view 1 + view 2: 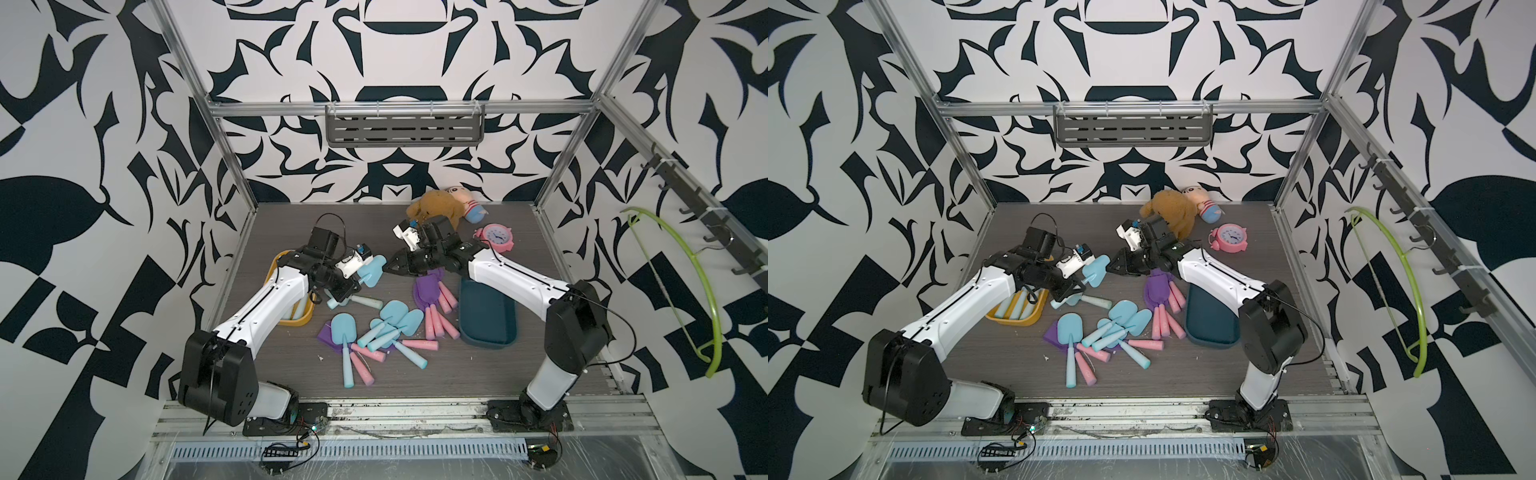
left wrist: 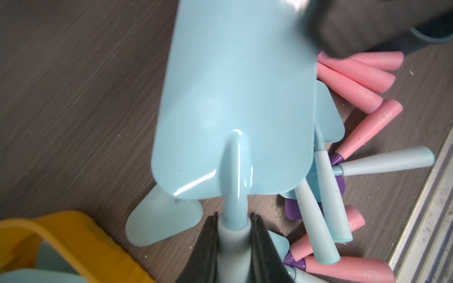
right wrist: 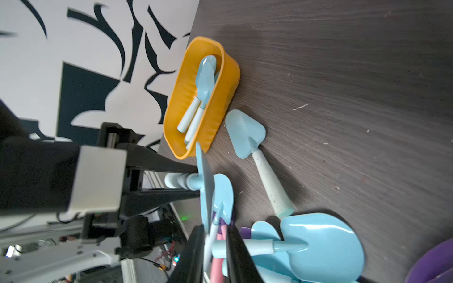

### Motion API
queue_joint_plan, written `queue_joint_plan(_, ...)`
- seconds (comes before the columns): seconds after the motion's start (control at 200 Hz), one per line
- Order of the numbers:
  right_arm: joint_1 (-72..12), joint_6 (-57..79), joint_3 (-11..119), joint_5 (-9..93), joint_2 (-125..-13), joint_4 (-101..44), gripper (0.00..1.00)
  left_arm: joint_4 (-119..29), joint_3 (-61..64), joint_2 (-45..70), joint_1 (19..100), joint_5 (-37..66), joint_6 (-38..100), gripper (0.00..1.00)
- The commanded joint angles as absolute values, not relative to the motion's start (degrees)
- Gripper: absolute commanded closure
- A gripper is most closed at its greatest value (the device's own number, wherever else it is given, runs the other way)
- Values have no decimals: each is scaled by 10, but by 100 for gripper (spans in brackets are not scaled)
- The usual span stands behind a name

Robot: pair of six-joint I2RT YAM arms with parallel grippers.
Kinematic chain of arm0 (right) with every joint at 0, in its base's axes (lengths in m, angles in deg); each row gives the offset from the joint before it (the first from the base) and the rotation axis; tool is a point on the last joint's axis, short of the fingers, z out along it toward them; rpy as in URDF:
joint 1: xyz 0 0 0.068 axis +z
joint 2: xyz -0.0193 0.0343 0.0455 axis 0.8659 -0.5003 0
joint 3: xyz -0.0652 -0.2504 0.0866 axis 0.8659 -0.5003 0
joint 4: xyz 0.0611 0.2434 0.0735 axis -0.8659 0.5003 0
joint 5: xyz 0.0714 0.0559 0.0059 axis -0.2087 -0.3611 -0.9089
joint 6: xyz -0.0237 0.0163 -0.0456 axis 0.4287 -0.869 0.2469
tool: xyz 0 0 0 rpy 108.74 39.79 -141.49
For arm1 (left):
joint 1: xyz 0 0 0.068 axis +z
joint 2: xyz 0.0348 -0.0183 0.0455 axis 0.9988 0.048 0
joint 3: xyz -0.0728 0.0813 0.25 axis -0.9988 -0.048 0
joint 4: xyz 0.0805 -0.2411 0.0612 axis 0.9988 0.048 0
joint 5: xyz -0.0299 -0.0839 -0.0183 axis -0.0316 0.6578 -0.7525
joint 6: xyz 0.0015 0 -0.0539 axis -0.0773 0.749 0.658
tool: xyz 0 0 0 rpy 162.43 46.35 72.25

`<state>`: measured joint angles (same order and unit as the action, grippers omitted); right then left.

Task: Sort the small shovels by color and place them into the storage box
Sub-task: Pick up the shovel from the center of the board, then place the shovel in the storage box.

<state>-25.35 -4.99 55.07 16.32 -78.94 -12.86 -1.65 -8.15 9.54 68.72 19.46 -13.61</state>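
In both top views the left end effector (image 1: 356, 284) pinches the pale handle of a light blue plastic toy shovel (image 1: 371, 270). Its blade is held clear of the grey wood-grain worktop (image 1: 415, 386), just beside the tips of the right end effector (image 1: 387, 268). A yellow oblong plastic storage box (image 1: 1034, 318) lies partly under the left arm. A loose heap of blue shovels and purple, pink-handled shovels (image 1: 386, 332) lies mid-worktop, near a dark teal oblong box (image 1: 486, 332).

In the left wrist view, 2 black fingers (image 2: 259, 245) press on either side of the handle, just below the blade's neck. The blurred right end effector (image 2: 355, 27) overlaps 1 corner of the blade.

In the right wrist view, the right end effector's fingers (image 3: 240, 254) stand apart, clamping nothing. The held blade shows edge-on ahead of them. The yellow box (image 3: 228, 85) holds several blue shovels (image 3: 203, 80). 1 lone blue shovel (image 3: 245, 132) lies on the worktop just beside it.
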Motion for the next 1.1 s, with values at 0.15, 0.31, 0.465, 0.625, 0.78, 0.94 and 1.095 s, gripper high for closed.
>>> queue_joint_plan(0.15,-257,-41,532,202,-738,-139,40,33,-58,82,837,164,3,100)
queue_joint_plan(0.31,-257,-44,515,208,-744,-154,40,34,-86,67,917,106,66,100)
queue_joint_plan(0.465,-257,-39,507,207,-750,-160,41,1,-114,83,952,65,96,100)
queue_joint_plan(0.625,-257,-28,492,212,-743,-162,41,-16,-104,133,964,43,100,100)
queue_joint_plan(0.78,-258,-18,472,220,-733,-170,41,-37,-96,173,965,35,101,90)
queue_joint_plan(0.94,-259,-7,455,223,-725,-176,41,-48,-85,212,965,34,91,87)
queue_joint_plan(1.095,-261,6,444,223,-720,-178,41,-57,-81,234,965,17,77,81)
